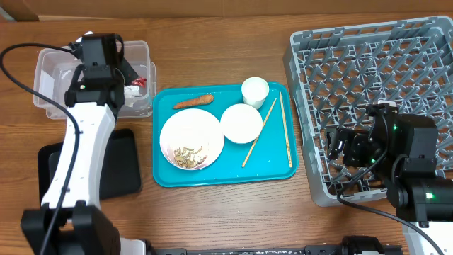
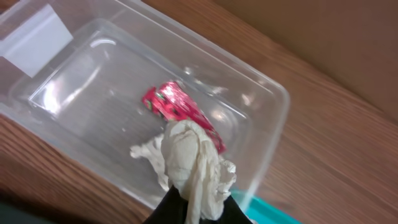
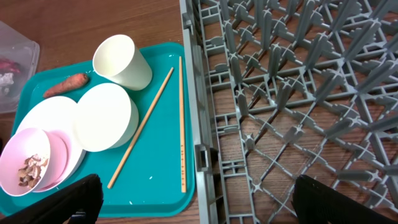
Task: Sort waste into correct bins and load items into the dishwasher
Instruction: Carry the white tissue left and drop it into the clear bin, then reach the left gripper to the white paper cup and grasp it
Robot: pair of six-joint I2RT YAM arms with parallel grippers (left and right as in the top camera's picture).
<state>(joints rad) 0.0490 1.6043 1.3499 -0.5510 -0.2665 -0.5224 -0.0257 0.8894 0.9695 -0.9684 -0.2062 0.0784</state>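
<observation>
A brown wood-grain table filled the overhead view, with a pale strip beyond its far edge. The large square grey plastic dish rack took up the right side. Its left wall stood just beside the flat teal tray, with only a thin line of wood between them. Bare wood lay open along the near edge in front of the tray.

The clear plastic rectangular tub sat at far left, close to the tray's far left corner. The shallow black rectangular tray lay nearer, partly under the left arm.

On the teal tray were the white round plate carrying a pink bowl of pale seed scraps, the small white bowl touching it, and the white cup. Two thin wooden chopsticks and the small orange carrot-like stick lay there too.

The red crinkled wrapper lay inside the tub. The left gripper hung over the tub, its jaws just starting to open on the crumpled white tissue. The right gripper hovered over the rack's left edge, jaws wide apart with nothing between them.
</observation>
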